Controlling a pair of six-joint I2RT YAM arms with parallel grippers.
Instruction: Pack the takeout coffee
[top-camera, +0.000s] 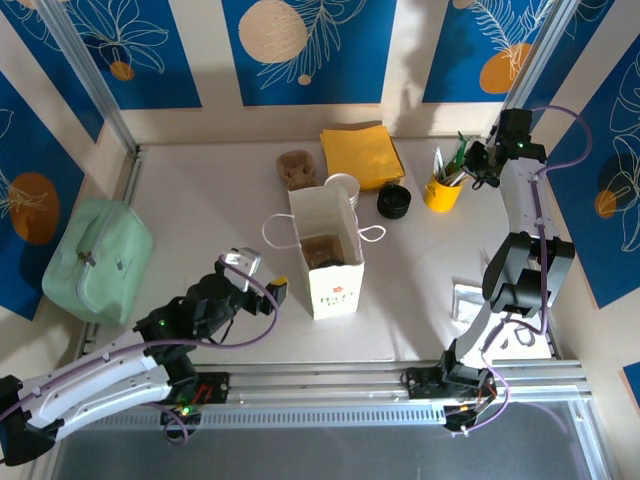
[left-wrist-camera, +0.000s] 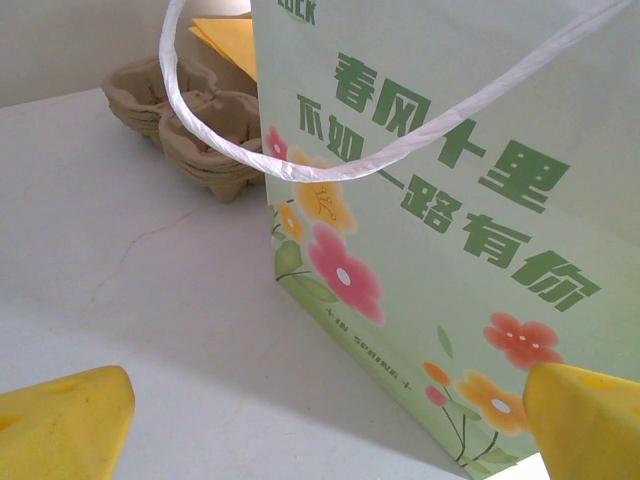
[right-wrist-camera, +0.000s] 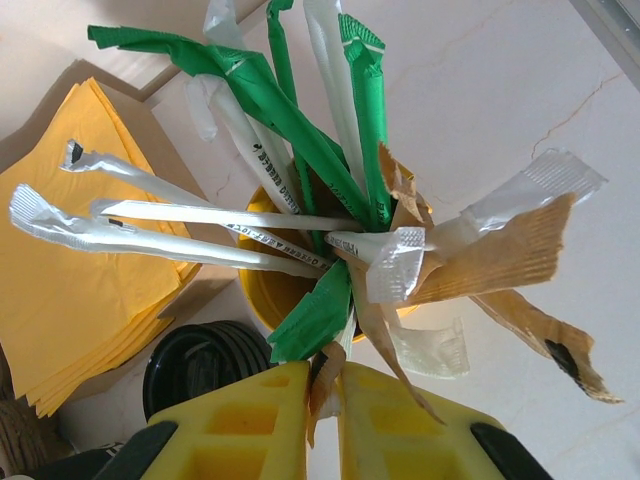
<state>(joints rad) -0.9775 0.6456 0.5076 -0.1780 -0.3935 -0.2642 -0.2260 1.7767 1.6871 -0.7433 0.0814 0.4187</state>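
Observation:
The takeout coffee is hidden or out of view. A pale green paper bag (top-camera: 335, 285) with white handles stands open at the table's middle, something brown inside it. My left gripper (top-camera: 262, 285) is raised by the bag's left side, open and holding nothing; in the left wrist view its yellow fingertips (left-wrist-camera: 65, 425) frame the bag's flowered wall (left-wrist-camera: 450, 200). My right gripper (top-camera: 478, 170) hovers over a yellow cup (top-camera: 441, 193) of wrapped straws. In the right wrist view the gripper (right-wrist-camera: 323, 375) is shut on a brown paper-wrapped straw (right-wrist-camera: 345, 360) above the yellow cup (right-wrist-camera: 270, 290).
Black lids (top-camera: 393, 201) lie left of the yellow cup, with orange napkins (top-camera: 362, 155) behind them. White lidless cups (top-camera: 342, 185) stand behind the bag and cardboard carriers (top-camera: 296, 168) further left. A mint pouch (top-camera: 95, 262) rests at the left edge, a small packet (top-camera: 466, 300) at right.

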